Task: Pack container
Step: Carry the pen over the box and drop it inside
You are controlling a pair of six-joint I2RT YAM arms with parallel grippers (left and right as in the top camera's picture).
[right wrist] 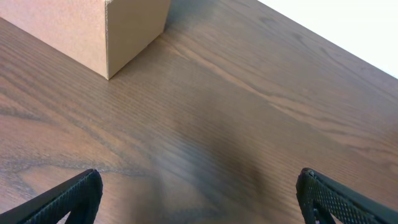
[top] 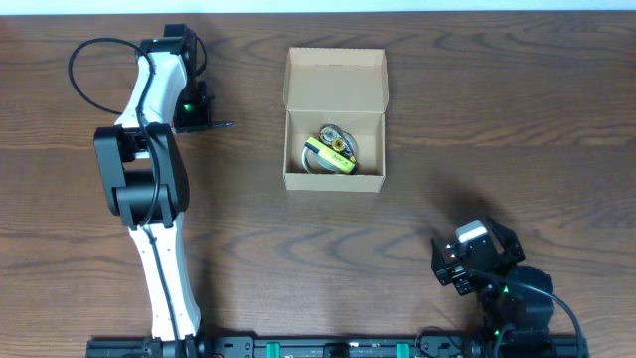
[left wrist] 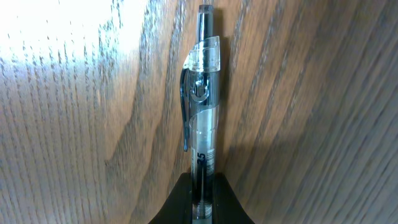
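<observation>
The left hand (left wrist: 203, 202) pinches the pen (left wrist: 204, 106) near its middle; the long free length ahead may swing or snag the container (top: 334, 183) wall. The right hand (right wrist: 199, 199) stands wide, empty.

Bench (top: 477, 119): dark brown wood with long grain running left to right, its far edge meeting a pale strip at the top of the overhead view. Box (top: 333, 182): light-tan cardboard, standing flat on the bench at centre, lid flap laid back toward the far side. Pen (top: 221, 124): clear barrel with a clip, left of the box and well apart from it, close against the wood; contact cannot be told. Rail (top: 328, 348): black, along the near edge.
</observation>
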